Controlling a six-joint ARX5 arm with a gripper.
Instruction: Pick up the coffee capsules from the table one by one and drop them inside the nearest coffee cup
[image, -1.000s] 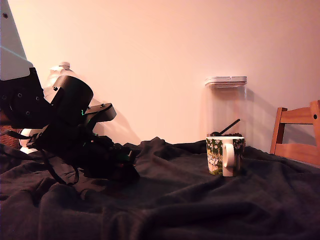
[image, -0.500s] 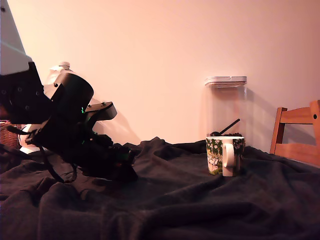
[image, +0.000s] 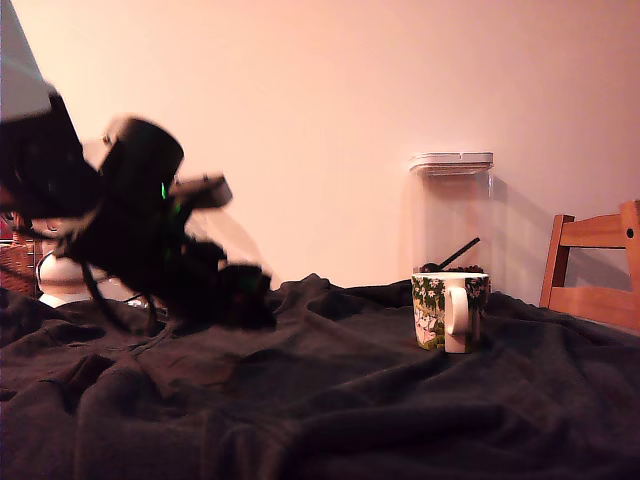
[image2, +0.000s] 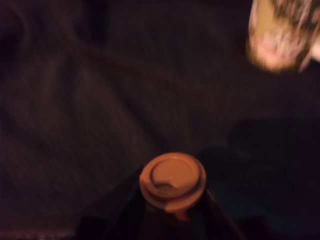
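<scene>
My gripper (image: 250, 300) is at the exterior view's left, blurred by motion, a little above the black cloth of the table (image: 340, 400). In the wrist view a copper-toned coffee capsule (image2: 172, 181) shows its round rim, held between the dark fingers (image2: 120, 210). The coffee cup (image: 450, 311), white with a green leafy print and a white handle, stands on the cloth at the exterior view's right, well apart from the gripper. It also shows as a blurred shape, the coffee cup (image2: 280, 35), in the wrist view.
A tall clear canister (image: 452, 215) with a white lid stands behind the cup. A wooden chair (image: 595, 265) is at the exterior view's right edge. A white object (image: 70, 280) sits behind the arm. The cloth lies in wrinkles and folds.
The arm has lifted off the cloth and is moving, now blurred. The gripper sits higher than before. The cup has not moved.
</scene>
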